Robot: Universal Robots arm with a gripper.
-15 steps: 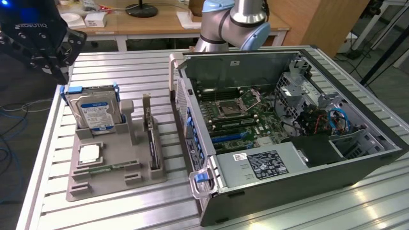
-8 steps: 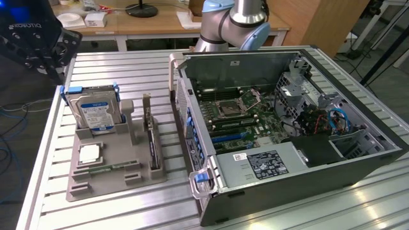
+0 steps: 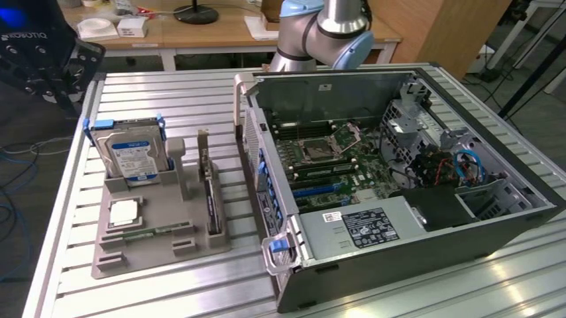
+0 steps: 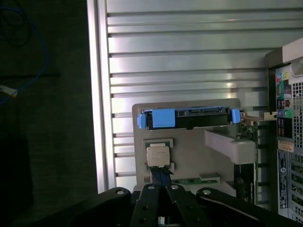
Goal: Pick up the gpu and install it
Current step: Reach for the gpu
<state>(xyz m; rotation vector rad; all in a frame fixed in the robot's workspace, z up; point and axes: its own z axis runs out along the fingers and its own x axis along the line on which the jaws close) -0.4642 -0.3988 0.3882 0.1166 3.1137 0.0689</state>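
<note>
Notably, wrist view adds closed jaws above the tray (image 4: pixel 189 158).

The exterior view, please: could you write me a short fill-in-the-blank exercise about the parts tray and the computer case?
The hard drive stands upright in a ___ carrier.
The gpu stands on edge in the gray tray, on its side nearest the computer ___.
The memory stick lying flat on the tray is ___.
Missing words: blue; case; green.
</note>
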